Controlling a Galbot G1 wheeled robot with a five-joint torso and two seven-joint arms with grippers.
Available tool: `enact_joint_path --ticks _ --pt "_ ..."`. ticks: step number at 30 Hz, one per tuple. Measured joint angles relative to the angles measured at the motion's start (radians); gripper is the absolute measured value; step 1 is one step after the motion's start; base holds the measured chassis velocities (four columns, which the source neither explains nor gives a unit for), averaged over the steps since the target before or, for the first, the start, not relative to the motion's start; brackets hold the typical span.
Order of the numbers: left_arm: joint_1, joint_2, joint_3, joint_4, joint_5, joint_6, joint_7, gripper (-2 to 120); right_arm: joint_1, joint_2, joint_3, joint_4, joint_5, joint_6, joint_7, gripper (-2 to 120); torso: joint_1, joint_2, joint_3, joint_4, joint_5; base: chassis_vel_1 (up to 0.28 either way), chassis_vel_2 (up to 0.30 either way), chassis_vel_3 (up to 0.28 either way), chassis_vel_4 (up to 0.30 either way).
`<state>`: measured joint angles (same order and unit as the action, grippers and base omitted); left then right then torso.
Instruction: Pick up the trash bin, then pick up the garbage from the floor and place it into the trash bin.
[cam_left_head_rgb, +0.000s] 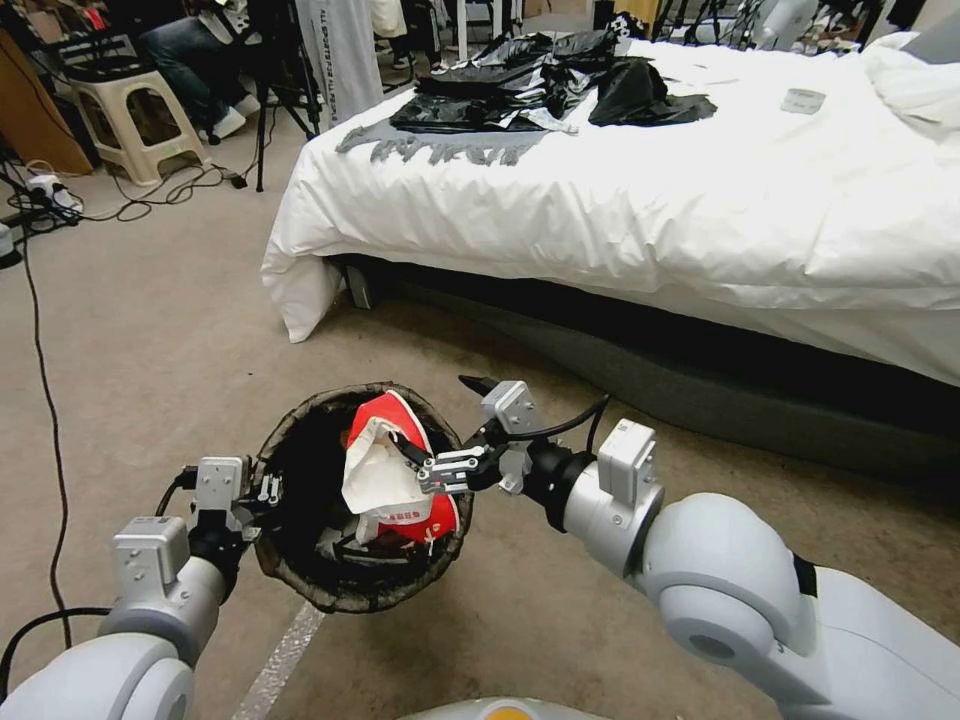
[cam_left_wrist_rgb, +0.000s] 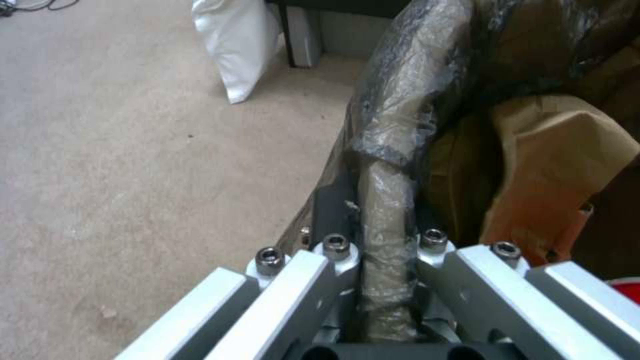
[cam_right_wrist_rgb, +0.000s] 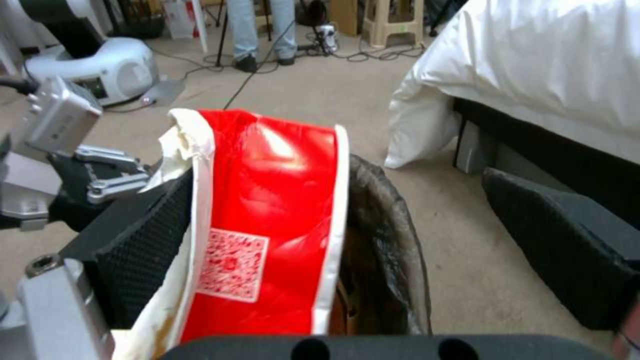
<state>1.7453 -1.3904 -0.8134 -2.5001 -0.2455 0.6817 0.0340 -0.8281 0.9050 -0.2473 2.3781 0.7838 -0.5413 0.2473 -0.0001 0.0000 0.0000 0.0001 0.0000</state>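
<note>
Head down, wrists close on trash bin (cam_left_head_rgb: 300, 560).

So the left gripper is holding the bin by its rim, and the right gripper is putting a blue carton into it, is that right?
Not quite: the carton is red and white, not blue, as the right wrist view shows. The rest holds: the left gripper is clamped on the trash bin rim, and the right gripper is at the carton over the bin.

Even indoor light; wrist views soft, blurred.
</note>
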Motion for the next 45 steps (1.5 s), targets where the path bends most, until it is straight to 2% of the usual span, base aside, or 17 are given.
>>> enact_joint_path --ticks 6,11,12,13,15,16,19,20,23,28,32,37,45 --pt "0.001 -0.001 -0.003 0.0 0.0 -0.001 0.0 1 0.011 0.012 -0.021 -0.029 0.014 -0.008 -0.003 100 0.0 0.0 0.0 0.0 -0.0001 0.0 0.0 0.0 0.0" --pt "-0.006 -0.004 -0.002 0.0 0.0 -0.002 0.0 1 0.016 0.025 -0.035 -0.058 0.093 -0.067 0.066 100 0.0 0.0 0.0 -0.0001 -0.0001 0.0 0.0 0.0 0.0" --pt "-0.008 -0.005 -0.001 0.0 0.0 -0.002 0.0 1 0.018 0.033 -0.042 -0.062 0.133 -0.086 0.111 100 0.0 0.0 0.0 -0.0001 0.0 0.0 0.0 0.0 0.0" --pt "-0.008 -0.005 -0.001 0.0 0.0 -0.002 0.0 1 0.018 0.033 -0.042 -0.062 0.133 -0.086 0.111 100 0.0 0.0 0.0 -0.0001 0.0 0.0 0.0 0.0 0.0" --pt "-0.009 -0.005 -0.001 0.0 0.0 -0.002 0.0 1 0.036 0.05 -0.068 -0.062 0.253 -0.12 0.233 100 0.0 0.0 0.0 -0.0003 -0.0001 0.0 0.0 0.0 0.0" --pt "-0.009 -0.005 -0.001 0.0 0.0 -0.002 0.0 1 0.036 0.05 -0.068 -0.062 0.253 -0.12 0.233 100 0.0 0.0 0.0 -0.0003 -0.0001 0.0 0.0 0.0 0.0" --pt "-0.01 -0.004 -0.002 0.0 -0.001 -0.003 0.0 1 0.08 0.085 -0.109 -0.062 0.459 -0.159 0.419 100 0.0 0.0 0.0 0.0 -0.0001 0.0 0.0 0.0 0.0" --pt "-0.01 -0.004 -0.002 0.0 -0.001 -0.003 0.0 1 0.08 0.085 -0.109 -0.062 0.459 -0.159 0.419 100 0.0 0.0 0.0 0.0 -0.0001 0.0 0.0 0.0 0.0" --pt "-0.009 -0.003 -0.004 0.0 -0.002 -0.003 0.0 1 0.11 0.11 -0.133 -0.075 0.541 -0.165 0.517 100 0.0 0.0 0.0 0.0 -0.0001 0.0 0.0 0.0 0.0" --pt "-0.01 -0.003 -0.005 0.0 -0.003 -0.004 0.0 1 0.125 0.124 -0.141 -0.081 0.592 -0.17 0.581 100 0.0 0.0 0.0 -0.0001 -0.0001 0.0 0.0 0.0 0.0" --pt "-0.014 -0.003 -0.004 0.0 -0.003 -0.005 0.0 1 0.139 0.145 -0.142 -0.076 0.71 -0.171 0.681 100 0.0 0.0 0.0 -0.0001 0.0 0.0 0.0 0.0 0.0" --pt "-0.015 -0.003 -0.004 0.0 -0.004 -0.005 0.0 1 0.142 0.143 -0.142 -0.077 0.676 -0.164 0.671 100 0.0 0.0 0.0 0.0 0.0 0.0 0.0 0.0 0.0" --pt "-0.015 -0.003 -0.003 0.0 -0.004 -0.006 0.0 1 0.135 0.108 -0.122 -0.054 0.575 -0.144 0.57 100 0.0 0.0 0.0 0.0 0.0001 0.0 0.0 0.0 0.0"
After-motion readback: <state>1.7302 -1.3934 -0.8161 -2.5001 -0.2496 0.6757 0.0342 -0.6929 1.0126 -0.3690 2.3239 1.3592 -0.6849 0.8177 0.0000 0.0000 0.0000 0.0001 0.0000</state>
